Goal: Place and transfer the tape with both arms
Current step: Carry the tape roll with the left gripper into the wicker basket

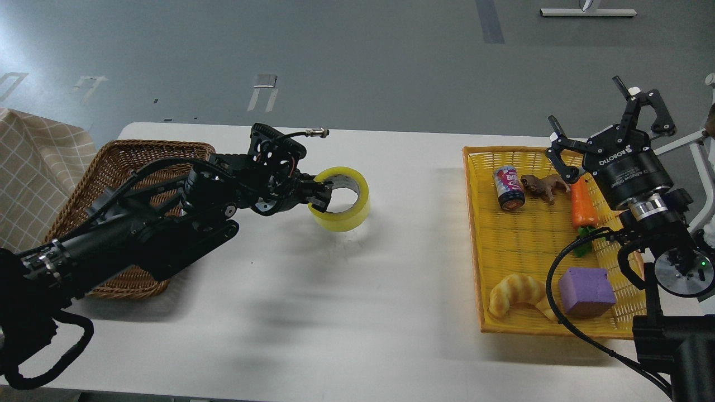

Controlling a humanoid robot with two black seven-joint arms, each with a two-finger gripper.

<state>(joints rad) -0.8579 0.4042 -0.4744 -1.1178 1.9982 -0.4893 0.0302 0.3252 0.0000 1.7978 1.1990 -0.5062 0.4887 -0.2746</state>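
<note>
Left black 2-finger gripper [319, 196] grips the translucent yellow tape roll [342, 206] by its wall; right gripper [609, 120] hangs unclenched above the yellow tray [475, 234]. Best carried level toward the brown wicker basket [120, 167].

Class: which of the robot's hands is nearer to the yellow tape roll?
Left. The left hand grips the tape by its wall at mid-table; the right hand hangs open over the yellow tray, far right.
</note>
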